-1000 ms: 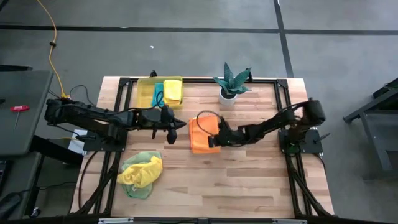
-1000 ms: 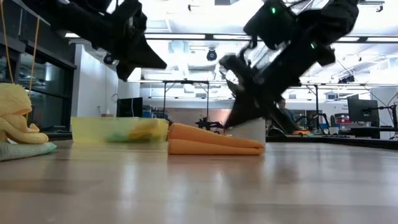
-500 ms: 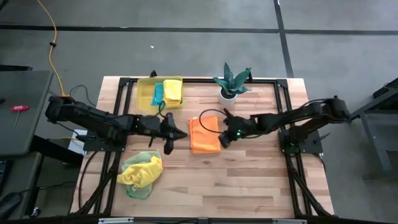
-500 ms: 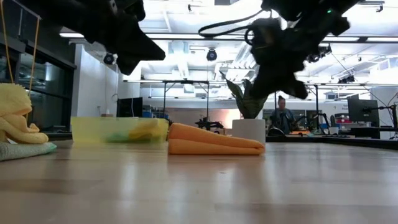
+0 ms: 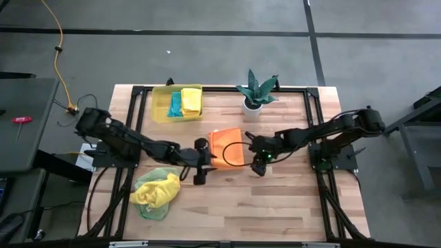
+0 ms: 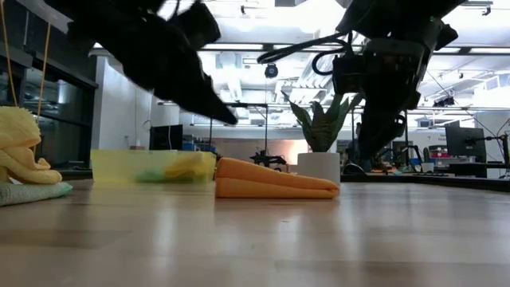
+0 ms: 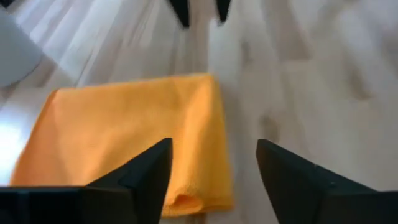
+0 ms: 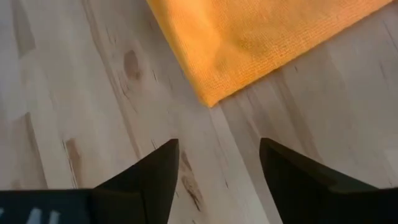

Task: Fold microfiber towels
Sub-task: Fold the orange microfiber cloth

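Snagging is the main hazard: both end effectors hang beside the folded orange towel (image 5: 227, 147), and a finger dragged across its edge would pull the fold open or slide the cloth along the worktop (image 5: 289, 200).

- Orange towel: lies folded flat near the middle of the worktop, somewhat toward the far edge. The low view shows it as a neat two-layer wedge, nothing resting on it.
- Left end effector (image 5: 200, 167): at the towel's left side, over its near-left corner. Fingers spread wide in the left wrist view, the towel's edge lying between and beyond them; nothing pinched. Judged risk: closing here would catch nothing, as the fingers are still well above the towel.
- Right end effector (image 5: 260, 160): just off the towel's right side. Fingers spread wide in the right wrist view, bare wood between them, a towel corner just ahead; holding nothing.
- Yellow and light green towels (image 5: 156, 192): bunched in a heap near the near-left corner, unfolded.
- Bin (image 5: 160, 105): at the far edge, left of centre, holding folded yellow and teal towels (image 5: 186, 102).
- Potted plant (image 5: 256, 91): at the far edge, close to the right arm's sweep; a knock could tip it.
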{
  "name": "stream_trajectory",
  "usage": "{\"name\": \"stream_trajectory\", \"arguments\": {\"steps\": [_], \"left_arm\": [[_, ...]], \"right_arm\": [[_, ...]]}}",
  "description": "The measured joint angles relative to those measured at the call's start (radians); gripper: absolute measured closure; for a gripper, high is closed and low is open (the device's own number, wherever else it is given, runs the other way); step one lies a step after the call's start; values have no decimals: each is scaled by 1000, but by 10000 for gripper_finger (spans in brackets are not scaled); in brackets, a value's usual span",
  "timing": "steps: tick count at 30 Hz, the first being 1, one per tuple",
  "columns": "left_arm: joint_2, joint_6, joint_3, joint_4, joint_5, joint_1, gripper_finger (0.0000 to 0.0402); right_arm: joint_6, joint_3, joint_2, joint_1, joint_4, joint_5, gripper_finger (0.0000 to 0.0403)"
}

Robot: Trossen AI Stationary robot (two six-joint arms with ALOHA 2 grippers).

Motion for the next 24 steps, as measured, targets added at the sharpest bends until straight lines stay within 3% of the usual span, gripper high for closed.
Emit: {"name": "stream_trajectory", "arguments": {"steps": [6,16,24], "left_arm": [[92,7,22,-1,21,15,135],[187,110,21,29,100,7,128],[237,150,23,45,10,-16,132]], "right_arm": [[-14,0,2,0,6,9,187],[-18,0,2,0,6,39,187],[11,0,2,0,10,45,187]]}}
